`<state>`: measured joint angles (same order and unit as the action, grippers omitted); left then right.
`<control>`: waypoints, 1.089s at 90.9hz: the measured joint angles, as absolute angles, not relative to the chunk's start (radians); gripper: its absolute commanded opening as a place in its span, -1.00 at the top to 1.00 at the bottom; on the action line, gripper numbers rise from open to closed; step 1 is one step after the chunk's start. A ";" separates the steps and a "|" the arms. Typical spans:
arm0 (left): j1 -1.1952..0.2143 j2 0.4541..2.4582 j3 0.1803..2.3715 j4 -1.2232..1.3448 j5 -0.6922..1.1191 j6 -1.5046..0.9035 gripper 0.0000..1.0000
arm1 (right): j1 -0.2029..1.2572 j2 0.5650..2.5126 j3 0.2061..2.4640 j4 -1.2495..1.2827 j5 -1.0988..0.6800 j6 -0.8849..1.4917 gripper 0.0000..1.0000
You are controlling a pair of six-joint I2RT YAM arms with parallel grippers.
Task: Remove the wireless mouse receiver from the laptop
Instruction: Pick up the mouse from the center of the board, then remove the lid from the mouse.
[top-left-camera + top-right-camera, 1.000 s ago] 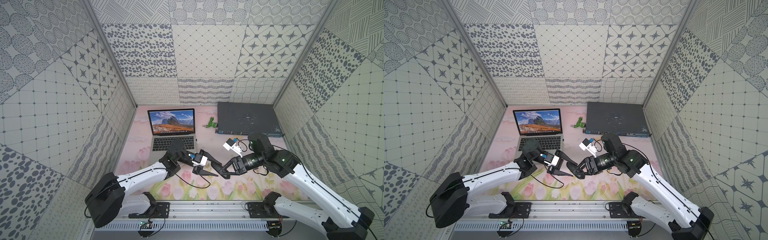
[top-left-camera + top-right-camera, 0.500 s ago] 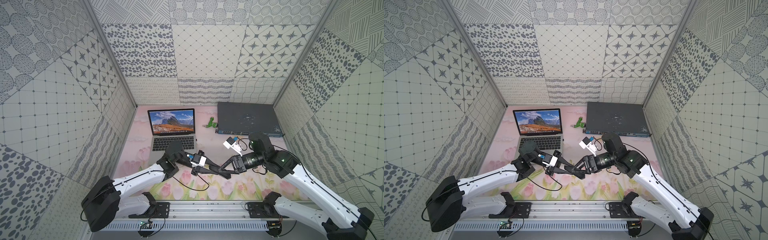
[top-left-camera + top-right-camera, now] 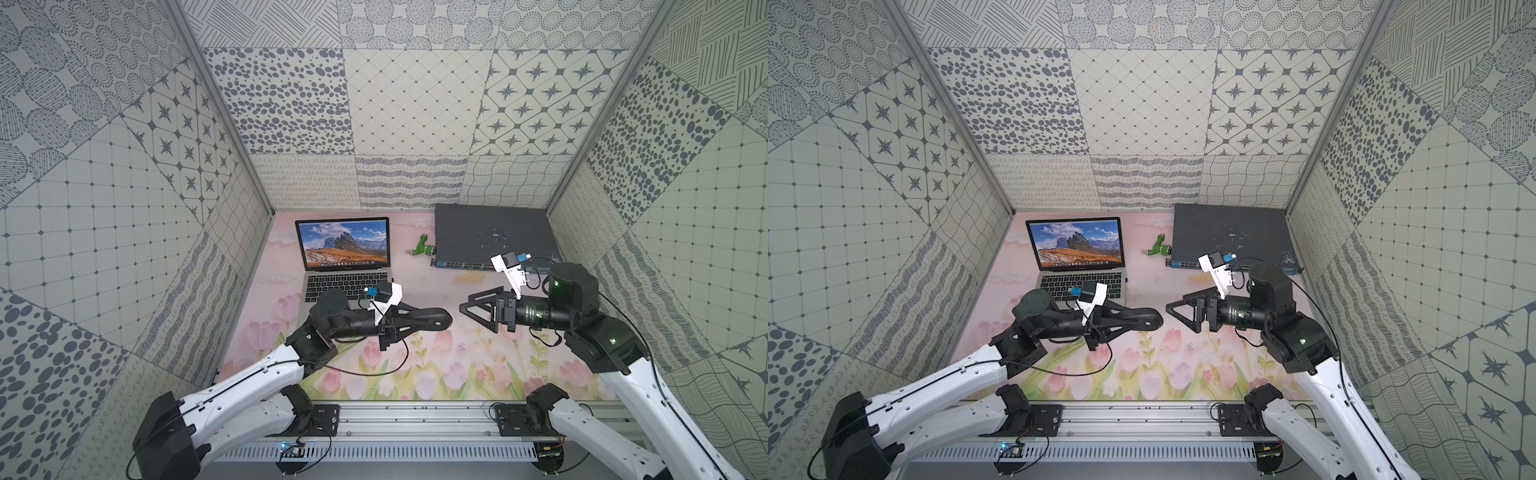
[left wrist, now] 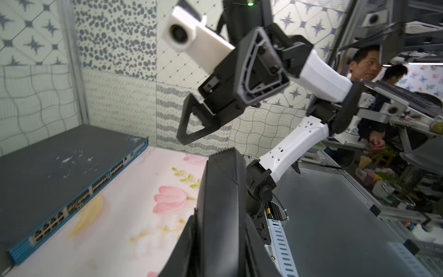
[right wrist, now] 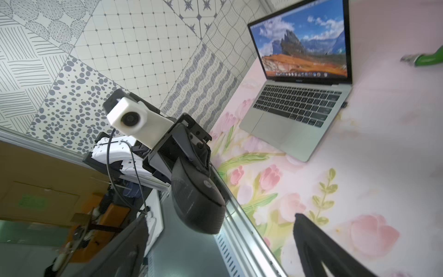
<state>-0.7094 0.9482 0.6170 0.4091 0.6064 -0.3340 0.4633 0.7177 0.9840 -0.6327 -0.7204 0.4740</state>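
The laptop (image 3: 332, 284) (image 3: 1075, 282) (image 5: 294, 108) stands open at the back left, with a mountain wallpaper on its screen. The wireless mouse receiver (image 5: 344, 104) is a tiny black stub sticking out of the laptop's right edge. My left gripper (image 3: 415, 321) (image 3: 1125, 322) (image 4: 219, 239) hovers in front of the laptop, shut on a black mouse (image 3: 434, 320) (image 3: 1146, 320) (image 5: 196, 199). My right gripper (image 3: 467, 304) (image 3: 1174, 306) (image 5: 220, 239) faces the mouse from the right with a small gap, open and empty.
A flat dark grey network switch (image 3: 490, 232) (image 3: 1225, 228) (image 4: 60, 167) lies at the back right. A small green plug-like item (image 3: 424, 249) (image 3: 1160, 248) (image 5: 429, 58) rests between it and the laptop. Patterned walls close in three sides.
The two grippers met at the mouse. My left gripper closed on it, and my right gripper opened wide and drew back to the right.
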 measured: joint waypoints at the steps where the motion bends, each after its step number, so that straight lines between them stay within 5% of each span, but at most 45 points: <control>1: -0.709 0.947 0.621 0.397 0.598 -0.345 0.70 | 0.463 0.710 0.979 -0.629 -0.716 0.467 -0.94; 32: -0.709 0.989 0.681 0.145 0.440 -0.626 0.73 | 0.495 0.647 0.755 -0.464 -0.684 0.391 -0.73; 99: -0.709 1.056 0.699 0.051 0.389 -0.821 0.73 | 0.729 0.968 0.755 -0.336 -0.439 0.295 -0.19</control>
<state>-0.7094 1.0561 0.6994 0.0513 0.3889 -0.8207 0.7292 0.9680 0.7551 -0.3355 -0.4393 0.2955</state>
